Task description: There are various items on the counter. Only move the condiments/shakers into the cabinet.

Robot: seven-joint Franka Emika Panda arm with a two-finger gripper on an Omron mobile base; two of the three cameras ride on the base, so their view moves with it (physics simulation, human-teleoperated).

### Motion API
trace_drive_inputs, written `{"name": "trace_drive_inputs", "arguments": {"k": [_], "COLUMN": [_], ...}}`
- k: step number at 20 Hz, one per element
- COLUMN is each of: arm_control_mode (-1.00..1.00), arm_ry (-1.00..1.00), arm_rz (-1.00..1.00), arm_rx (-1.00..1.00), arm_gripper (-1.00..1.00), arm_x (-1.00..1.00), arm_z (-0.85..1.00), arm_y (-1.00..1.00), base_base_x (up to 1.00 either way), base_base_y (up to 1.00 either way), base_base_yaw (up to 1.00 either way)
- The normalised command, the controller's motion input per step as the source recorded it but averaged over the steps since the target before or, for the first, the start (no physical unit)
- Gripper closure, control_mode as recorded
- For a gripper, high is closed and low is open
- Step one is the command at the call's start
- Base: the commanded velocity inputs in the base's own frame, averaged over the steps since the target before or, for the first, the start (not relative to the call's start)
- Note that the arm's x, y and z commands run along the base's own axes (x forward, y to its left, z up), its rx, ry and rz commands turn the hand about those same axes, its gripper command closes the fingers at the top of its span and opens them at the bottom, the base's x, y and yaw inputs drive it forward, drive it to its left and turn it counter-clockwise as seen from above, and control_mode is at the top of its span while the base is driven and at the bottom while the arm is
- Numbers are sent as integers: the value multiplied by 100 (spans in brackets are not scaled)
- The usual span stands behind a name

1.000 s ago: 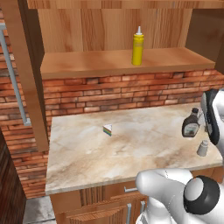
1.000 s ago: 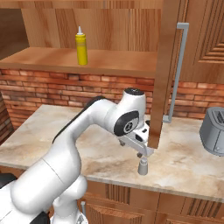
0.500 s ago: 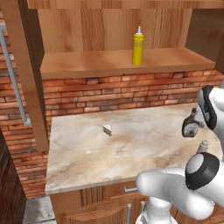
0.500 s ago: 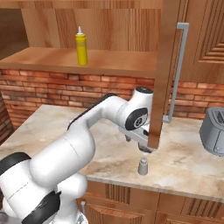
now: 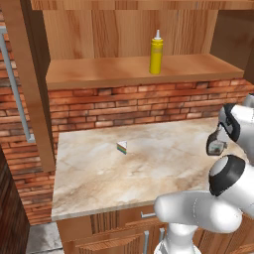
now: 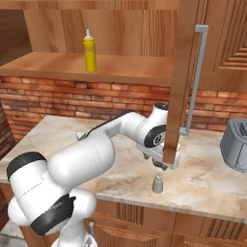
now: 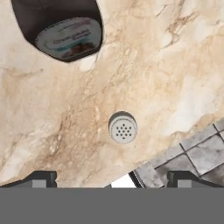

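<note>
With your hand (image 7: 111, 179) spread wide above the small grey shaker (image 7: 122, 127), centre it over the perforated cap, drop straight down, then pinch, minding the bench (image 7: 144, 57) edge close by.

Base cams sit behind the arm, left and right, angled down — both cover the counter (image 5: 99, 173), brick wall (image 6: 58, 96) and shelf (image 5: 99, 74). Hand cam looks straight down, close — shaker (image 7: 122, 128) just beyond the fingertips (image 7: 41, 178).

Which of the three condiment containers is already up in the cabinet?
The yellow squeeze bottle: it stands upright on the cabinet shelf, while the grey shaker and dark bottle sit on the counter.
</note>
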Motion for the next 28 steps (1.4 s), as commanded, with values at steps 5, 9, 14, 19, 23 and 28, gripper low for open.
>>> {"name": "trace_drive_inputs", "arguments": {"k": [5,9,14,19,23,28], "arm_control_mode": [-100,-100,-100,-100,-100,-100], "arm_ry": [0,0,0,0,0,-2], "arm_rz": [0,0,0,0,0,0], "arm_rx": [-1,-2,0,0,0,0], "arm_gripper": [-100,-100,-100,-100,-100,-100], "arm_x": [5,6,8,1,0,0], "arm_z": [-40,-40,-34,-19,-18,-10], "arm_y": [-16,-9,-3,0,0,0], "base_base_x": [0,0,0,0,0,0], "base_base_y": [0,0,0,0,0,0], "base_base_yaw": [0,0,0,0,0,0]}}
